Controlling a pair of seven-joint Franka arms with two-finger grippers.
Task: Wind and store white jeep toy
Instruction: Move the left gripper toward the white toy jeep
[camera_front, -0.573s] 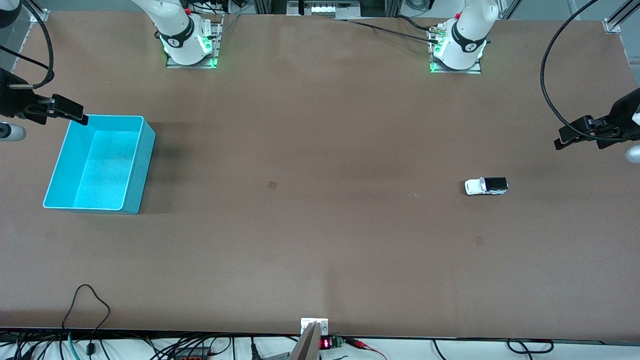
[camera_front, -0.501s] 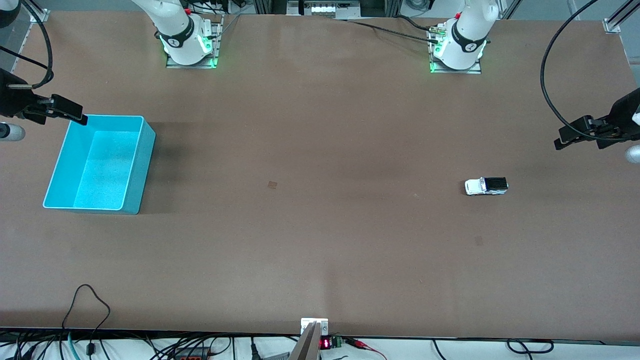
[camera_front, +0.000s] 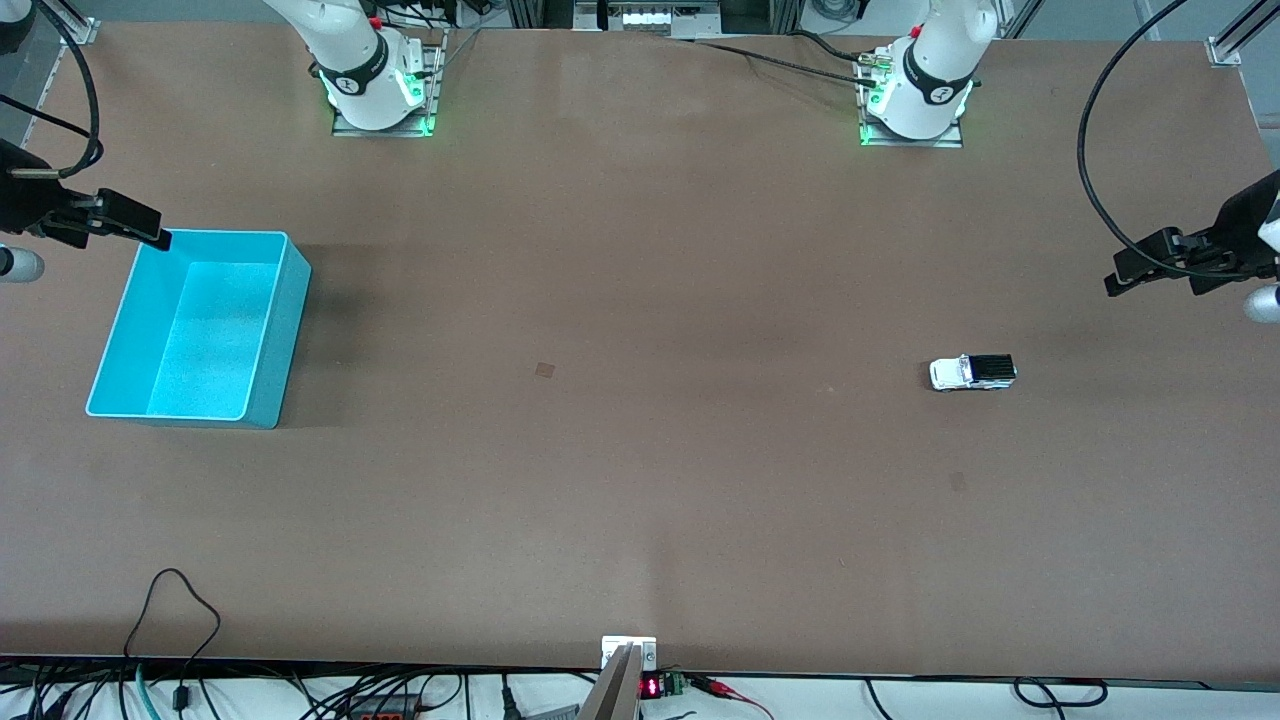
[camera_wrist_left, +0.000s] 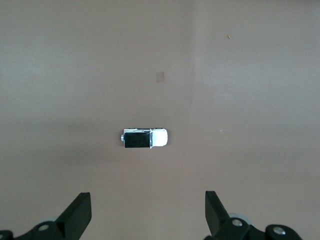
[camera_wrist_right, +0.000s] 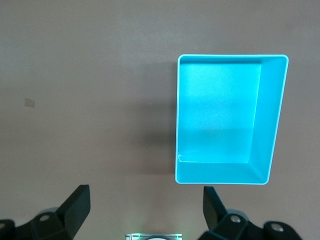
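Observation:
The white jeep toy (camera_front: 972, 373), small with a black roof panel, sits on the table toward the left arm's end; it also shows in the left wrist view (camera_wrist_left: 145, 138). My left gripper (camera_front: 1125, 276) hangs open and empty in the air at the table's end, apart from the toy; in its wrist view the gripper (camera_wrist_left: 148, 210) has the jaws spread wide. The turquoise bin (camera_front: 285, 330) stands empty toward the right arm's end, also in the right wrist view (camera_wrist_right: 270, 120). My right gripper (camera_front: 150, 230) is open and empty, over the bin's corner edge; its wrist view shows the gripper (camera_wrist_right: 145, 207).
The brown table (camera_front: 640, 450) carries nothing else between the bin and the toy. The arm bases (camera_front: 380, 85) (camera_front: 915, 95) stand along the table's edge farthest from the front camera. Cables hang along the table's nearest edge (camera_front: 180, 610).
Both grippers have hardly moved in the front view. The toy and the bin have not moved.

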